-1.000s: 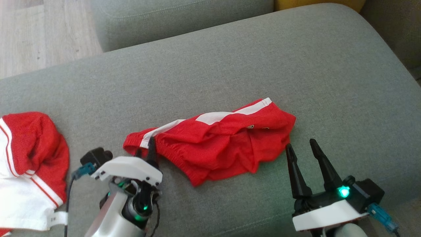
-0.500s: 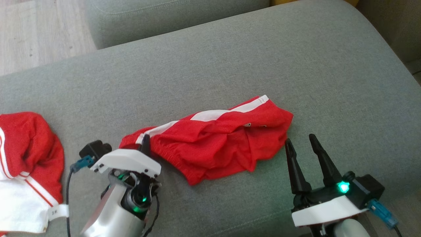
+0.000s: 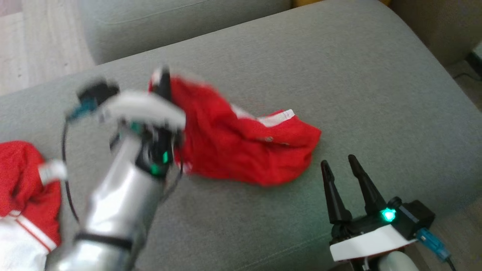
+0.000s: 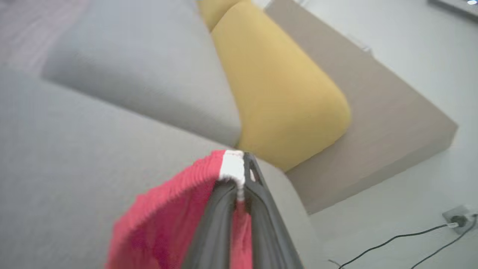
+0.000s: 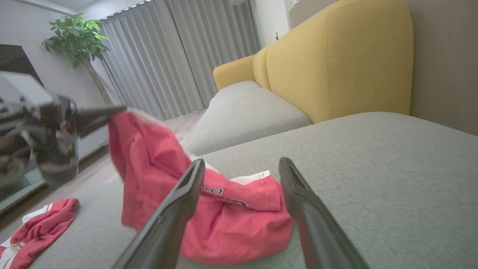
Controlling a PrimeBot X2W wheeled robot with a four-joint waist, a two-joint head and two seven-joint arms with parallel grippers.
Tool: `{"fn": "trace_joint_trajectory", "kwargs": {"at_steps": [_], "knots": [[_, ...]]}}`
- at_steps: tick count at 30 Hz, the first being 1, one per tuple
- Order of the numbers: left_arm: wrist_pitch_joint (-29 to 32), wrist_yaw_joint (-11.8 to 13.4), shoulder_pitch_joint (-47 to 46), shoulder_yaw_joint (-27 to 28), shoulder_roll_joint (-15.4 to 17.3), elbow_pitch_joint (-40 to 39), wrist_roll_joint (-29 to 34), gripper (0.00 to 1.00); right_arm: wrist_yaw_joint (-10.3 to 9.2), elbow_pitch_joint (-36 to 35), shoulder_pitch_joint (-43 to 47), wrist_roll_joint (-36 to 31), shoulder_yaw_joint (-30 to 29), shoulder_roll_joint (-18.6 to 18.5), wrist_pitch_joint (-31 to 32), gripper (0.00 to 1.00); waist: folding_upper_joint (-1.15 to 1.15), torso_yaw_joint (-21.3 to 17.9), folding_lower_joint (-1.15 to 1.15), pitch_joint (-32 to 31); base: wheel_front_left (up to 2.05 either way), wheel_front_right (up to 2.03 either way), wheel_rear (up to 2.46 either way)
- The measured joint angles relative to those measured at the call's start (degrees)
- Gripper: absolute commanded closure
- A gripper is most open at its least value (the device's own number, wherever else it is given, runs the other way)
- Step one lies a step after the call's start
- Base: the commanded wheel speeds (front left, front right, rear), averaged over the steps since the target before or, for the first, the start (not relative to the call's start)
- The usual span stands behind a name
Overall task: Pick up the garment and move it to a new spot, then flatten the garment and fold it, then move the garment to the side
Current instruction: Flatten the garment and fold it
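Red mesh garment (image 3: 244, 150) with a white stripe sits mid-frame in the head view. Its left end is held up off the grey fabric sofa cushion (image 3: 357, 75), and its right end lies bunched on that cushion. The left gripper (image 3: 164, 77), blurred, is left of centre in the upper half. Its two dark fingers are pressed together on the garment's white-trimmed edge. In the left wrist view the pinch is at bottom centre, with red cloth draping down to the left. The right gripper (image 3: 339, 162) is at the lower right, fingers spread and holding nothing, just beside the garment's right end but apart from it. A second red-and-white garment (image 3: 22, 195) lies crumpled at the lower left edge. A yellow upholstered backrest (image 5: 336, 56) is at the upper right of the right wrist view.
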Motion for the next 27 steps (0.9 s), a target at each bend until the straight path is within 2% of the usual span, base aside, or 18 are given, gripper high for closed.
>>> {"fn": "trace_joint_trajectory", "kwargs": {"at_steps": [5, 8, 13, 16, 19, 22, 25, 27], "knots": [[1.0, -0.2, -11.6, 0.0, 0.1, 1.7, 1.3, 1.00, 0.00, 0.3, 0.0, 0.5, 1.1, 0.0, 0.0, 0.00, 0.00, -2.5, 0.00, 0.1, 0.00, 0.00, 0.00], [1.2, -1.6, -17.2, -0.3, 0.1, 3.4, 2.2, 1.00, 0.00, 0.5, 0.0, 0.7, 1.1, 0.0, 0.0, 0.00, 0.00, -4.1, 0.00, 0.3, 0.00, 0.00, 0.00], [-1.3, -4.8, -24.7, -1.5, -0.3, 5.2, 3.9, 1.00, 0.00, 0.7, 0.0, 1.2, 1.4, 0.0, 0.0, 0.00, 0.00, -6.0, 0.00, 0.4, 0.00, 0.00, 0.00], [-2.6, -7.9, -27.4, -2.8, -0.6, 5.4, 4.1, 1.00, 0.00, 0.7, -0.1, 1.7, 1.4, 0.0, 0.0, 0.00, 0.00, -6.5, 0.00, 0.6, 0.00, 0.00, 0.00], [-3.2, -11.1, -26.7, -4.3, -0.8, 4.5, 3.2, 1.00, 0.00, 0.5, -0.3, 1.7, 0.9, 0.0, 0.0, 0.00, 0.00, -6.2, 0.00, 0.6, 0.00, 0.00, 0.00], [-3.5, -13.3, -22.4, -7.5, -0.7, 1.4, 1.2, 1.00, 0.00, 0.5, -0.5, 1.7, 0.2, 0.0, 0.0, 0.00, 0.00, -5.4, 0.00, 0.7, 0.00, 0.00, 0.00], [-1.5, -14.7, -11.6, -11.8, -0.7, -3.2, -2.4, 1.00, 0.00, 0.5, -0.6, 1.8, -0.4, 0.0, 0.0, 0.00, 0.00, -4.5, 0.00, 0.3, 0.00, 0.00, 0.00], [0.1, -14.7, -2.4, -14.8, -0.6, -5.8, -3.9, 1.00, 0.00, 0.5, -0.6, 1.8, -0.7, 0.0, 0.0, 0.00, 0.00, -3.8, 0.00, 0.1, 0.00, 0.00, 0.00]]}}
